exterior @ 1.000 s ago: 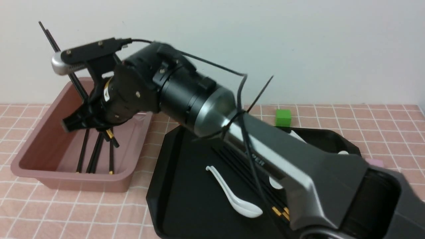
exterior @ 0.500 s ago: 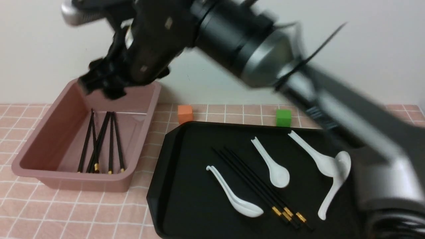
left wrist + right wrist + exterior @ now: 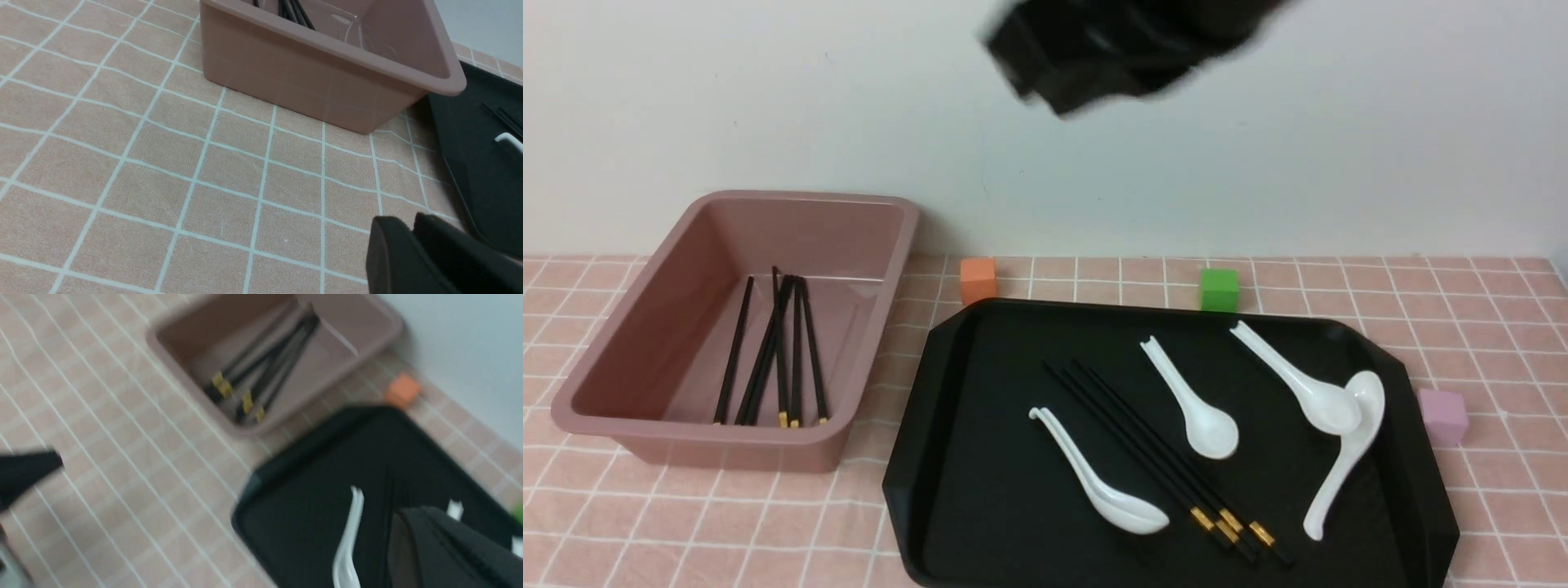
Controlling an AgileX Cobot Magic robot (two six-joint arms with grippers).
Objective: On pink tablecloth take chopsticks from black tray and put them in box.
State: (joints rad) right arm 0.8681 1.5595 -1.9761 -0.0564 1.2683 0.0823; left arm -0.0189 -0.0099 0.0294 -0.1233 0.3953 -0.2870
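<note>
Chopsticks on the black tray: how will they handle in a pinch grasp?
Probably stiff and light: the chopsticks are thin, straight sticks. They may slide, roll or fan apart when pinched, since they lie loosely bunched on the smooth-looking black tray.

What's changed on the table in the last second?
The right gripper released its chopsticks into the box and swung up and rightward, now a blur at the front view's top. They lie flat on the box floor. The black tray, its remaining chopsticks, spoons and cubes haven't moved.

Even light, heavy motion blur.
</note>
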